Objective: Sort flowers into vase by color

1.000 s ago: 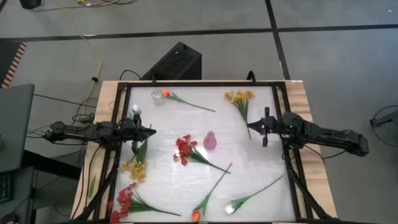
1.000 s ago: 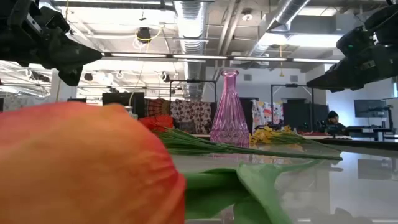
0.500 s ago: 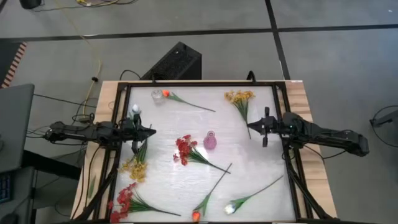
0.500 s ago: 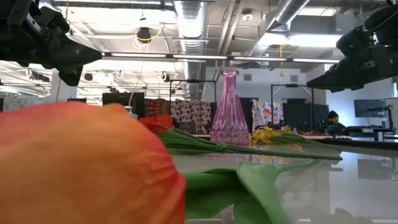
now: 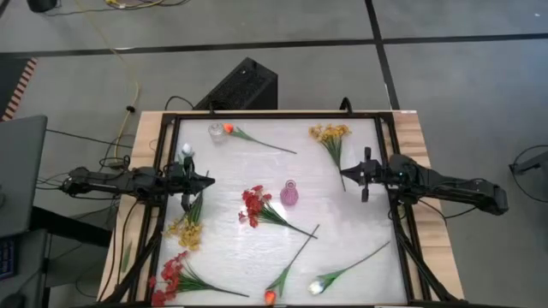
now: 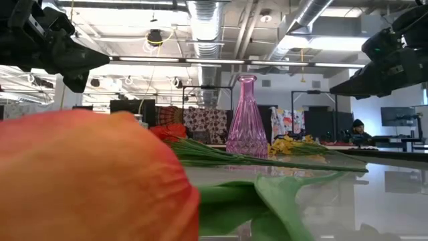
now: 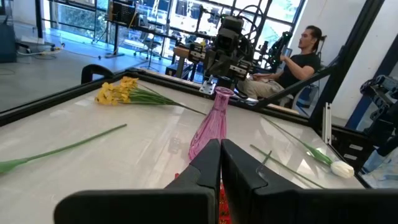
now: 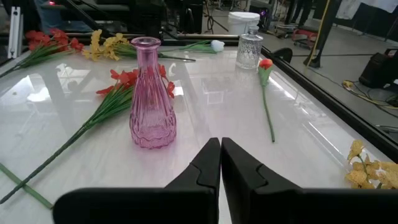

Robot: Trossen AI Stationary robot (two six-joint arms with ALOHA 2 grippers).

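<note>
The white table (image 5: 257, 171) sits inside a dark frame (image 5: 164, 128), with a black box (image 5: 240, 85) on the floor beyond its far edge.

The left gripper (image 5: 208, 181) hangs above the left edge, fingers pressed together and holding nothing. The right gripper (image 5: 346, 175) hangs above the right edge in the same condition. Both point inward toward the pink vase (image 5: 289, 193), which stands upright near the table centre. A clear glass vase (image 5: 217, 133) stands at the far left corner.

Flowers lie flat, none in a vase:
- A red spray (image 5: 254, 205) lies just left of the pink vase, stalk running toward the near right.
- A second red spray (image 5: 174, 272) lies at the near left corner.
- A yellow spray (image 5: 330, 134) lies far right, stalk pointing toward the right gripper.
- A second yellow spray (image 5: 186, 231) lies below the left gripper.
- An orange tulip (image 5: 229, 129) lies beside the clear glass vase, stalk running right.
- Another orange tulip (image 5: 270, 297) lies at the near edge, blocking most of the low view.
- A white tulip (image 5: 317, 287) lies near it, stalk angled toward the far right.
- Another white tulip (image 5: 186, 150) lies by the left gripper.
</note>
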